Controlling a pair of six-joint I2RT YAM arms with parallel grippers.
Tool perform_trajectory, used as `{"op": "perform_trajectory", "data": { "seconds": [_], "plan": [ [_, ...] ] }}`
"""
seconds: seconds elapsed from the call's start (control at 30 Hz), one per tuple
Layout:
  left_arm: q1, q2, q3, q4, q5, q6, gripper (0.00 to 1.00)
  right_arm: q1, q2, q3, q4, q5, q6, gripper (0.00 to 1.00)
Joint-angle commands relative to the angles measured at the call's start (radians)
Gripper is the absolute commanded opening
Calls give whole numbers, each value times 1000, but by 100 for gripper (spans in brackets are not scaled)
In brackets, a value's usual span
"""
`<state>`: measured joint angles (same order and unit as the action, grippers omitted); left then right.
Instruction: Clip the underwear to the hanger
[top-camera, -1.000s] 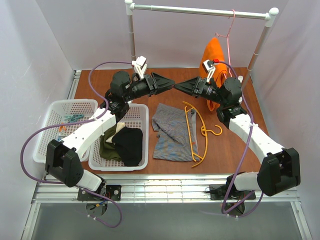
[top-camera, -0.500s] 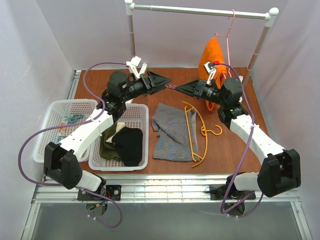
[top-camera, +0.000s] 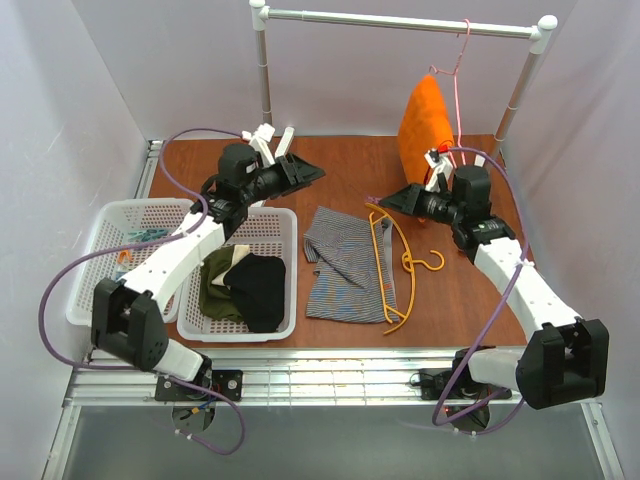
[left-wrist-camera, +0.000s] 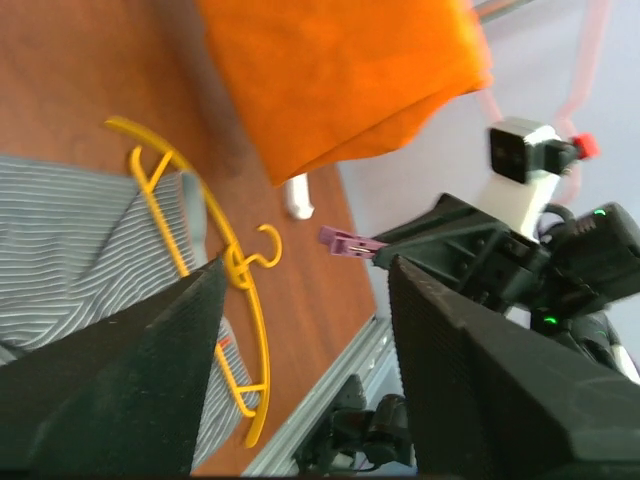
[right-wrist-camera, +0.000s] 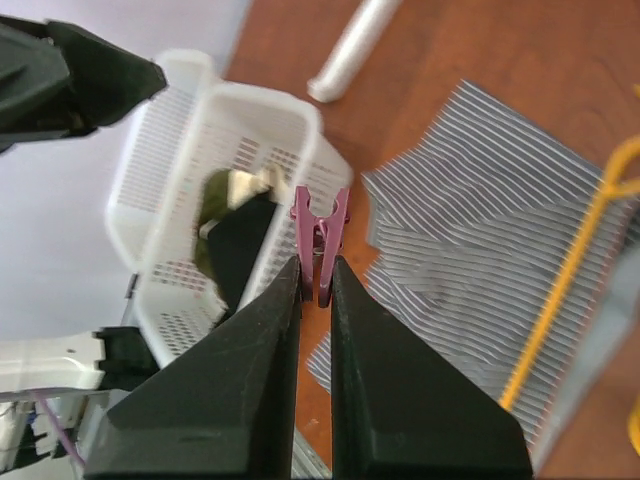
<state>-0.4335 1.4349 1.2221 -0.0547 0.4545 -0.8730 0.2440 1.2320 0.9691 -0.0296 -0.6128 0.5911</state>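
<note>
The grey striped underwear (top-camera: 340, 265) lies flat on the table's middle, and shows in the right wrist view (right-wrist-camera: 480, 210) and the left wrist view (left-wrist-camera: 70, 240). The yellow hanger (top-camera: 389, 262) lies on its right part, hook to the right; the left wrist view shows it too (left-wrist-camera: 205, 225). My right gripper (top-camera: 383, 203) (right-wrist-camera: 315, 275) is shut on a pink clothespin (right-wrist-camera: 320, 238), held in the air above the underwear's upper right. The pin also shows in the left wrist view (left-wrist-camera: 345, 242). My left gripper (top-camera: 312, 172) (left-wrist-camera: 305, 290) is open and empty, in the air behind the basket.
A white basket (top-camera: 283, 215) with black and olive clothes stands left of the underwear. A second basket (top-camera: 105, 215) with clothespins stands further left. An orange cloth (top-camera: 425, 125) hangs on a pink wire hanger from the rail (top-camera: 400, 22) at the back right.
The two grippers were tip to tip at the back centre. They have drawn apart; the pink clothespin stays in my right gripper, which moved right and down. My left gripper pulled back left.
</note>
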Motion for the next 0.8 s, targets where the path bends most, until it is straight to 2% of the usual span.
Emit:
{"op": "perform_trajectory", "data": {
  "seconds": [0.0,0.07,0.2,0.37,0.5,0.77],
  "plan": [
    [-20,91,16,-79,-5,97,54,-29,-31,-55,-128,57,-161,1],
    [-46,148,65,-99,-10,124,49,-32,-23,-79,-159,76,-218,1],
    [-118,301,175,-149,12,160,47,-34,-2,-125,-174,94,-266,1],
    [-149,505,313,-183,70,167,42,-43,35,-153,-181,140,-318,1],
    [-165,585,413,-208,79,184,41,-45,58,-155,-182,153,-338,1],
    [-189,719,516,-278,69,206,39,-43,96,-201,-181,166,-367,1]
  ]
}}
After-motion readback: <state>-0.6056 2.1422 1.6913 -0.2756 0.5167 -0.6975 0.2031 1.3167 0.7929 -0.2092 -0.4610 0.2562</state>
